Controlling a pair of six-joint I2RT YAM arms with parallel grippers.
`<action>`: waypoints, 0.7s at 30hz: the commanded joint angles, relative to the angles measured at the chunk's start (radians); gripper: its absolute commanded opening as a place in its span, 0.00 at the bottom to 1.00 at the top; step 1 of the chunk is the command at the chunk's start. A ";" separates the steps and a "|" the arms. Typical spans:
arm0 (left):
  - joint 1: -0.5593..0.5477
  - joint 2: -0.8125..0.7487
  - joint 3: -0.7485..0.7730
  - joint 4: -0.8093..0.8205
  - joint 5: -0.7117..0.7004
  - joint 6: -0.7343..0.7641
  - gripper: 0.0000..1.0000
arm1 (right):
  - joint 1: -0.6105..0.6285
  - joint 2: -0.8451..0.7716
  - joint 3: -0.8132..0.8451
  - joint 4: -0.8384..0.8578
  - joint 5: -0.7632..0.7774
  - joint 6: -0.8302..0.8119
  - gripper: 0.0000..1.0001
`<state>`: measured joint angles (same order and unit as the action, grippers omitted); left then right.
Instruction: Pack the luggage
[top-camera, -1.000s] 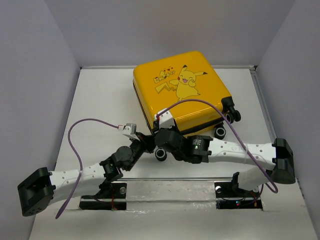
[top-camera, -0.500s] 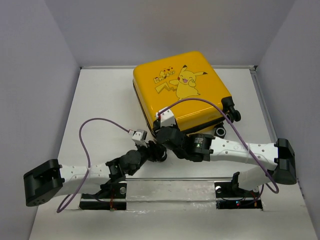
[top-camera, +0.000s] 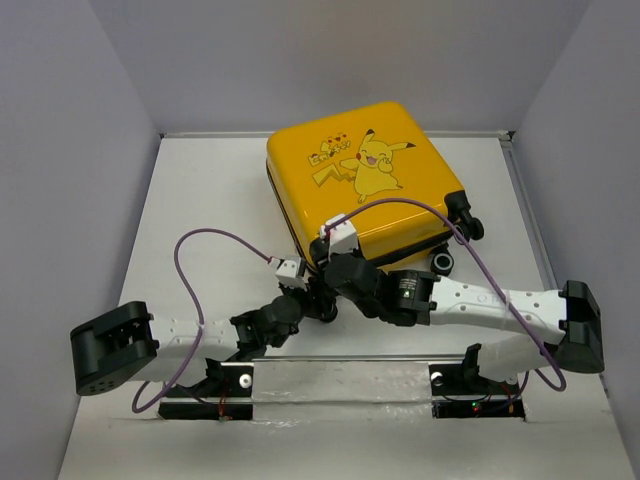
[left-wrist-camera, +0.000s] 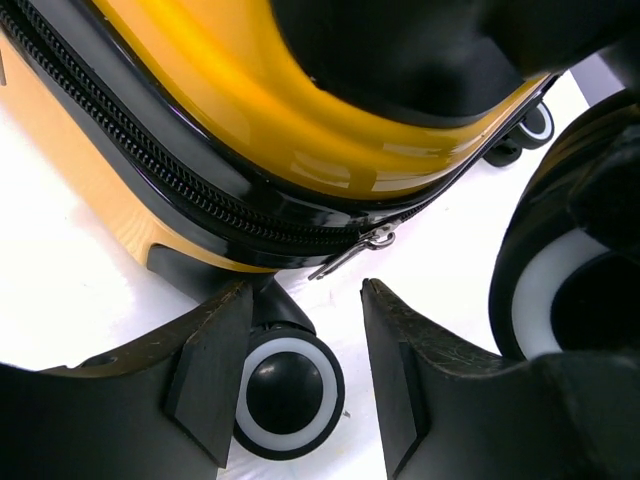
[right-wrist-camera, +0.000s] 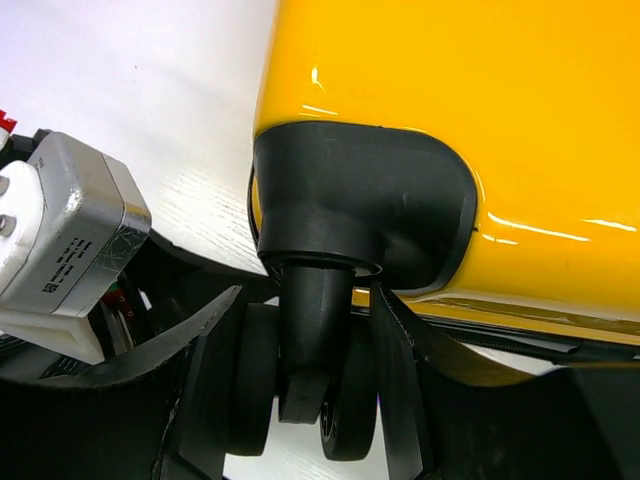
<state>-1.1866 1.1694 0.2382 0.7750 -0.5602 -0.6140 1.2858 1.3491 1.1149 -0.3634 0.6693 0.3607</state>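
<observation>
The left gripper (left-wrist-camera: 305, 290), jaws spread, faces a caster wheel (left-wrist-camera: 350, 252) on the luggage (top-camera: 360, 170); it should nip that wheel squarely while the right gripper (right-wrist-camera: 308, 295) pinches another caster (right-wrist-camera: 350, 410) steady

Bright, even light from above. Soft, faint shadows on matte white tabletop (top-camera: 200, 190). White glare streaks on glossy yellow hard-shell suitcase (right-wrist-camera: 450, 80). Wrist close-ups: nearest dark shapes soft-edged; overhead view sharp.
</observation>
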 joint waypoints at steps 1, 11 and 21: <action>-0.001 -0.004 0.073 0.225 -0.057 0.031 0.59 | 0.029 -0.038 0.003 0.170 -0.140 0.040 0.07; -0.033 -0.036 0.027 0.425 -0.104 0.013 0.54 | 0.029 -0.105 -0.098 0.322 -0.082 0.174 0.07; -0.051 -0.184 -0.019 0.371 -0.032 -0.004 0.40 | 0.029 -0.300 -0.280 0.503 -0.027 0.257 0.07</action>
<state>-1.2335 1.1000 0.2115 0.9459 -0.5915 -0.6121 1.2835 1.1091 0.8322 -0.0639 0.6788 0.5373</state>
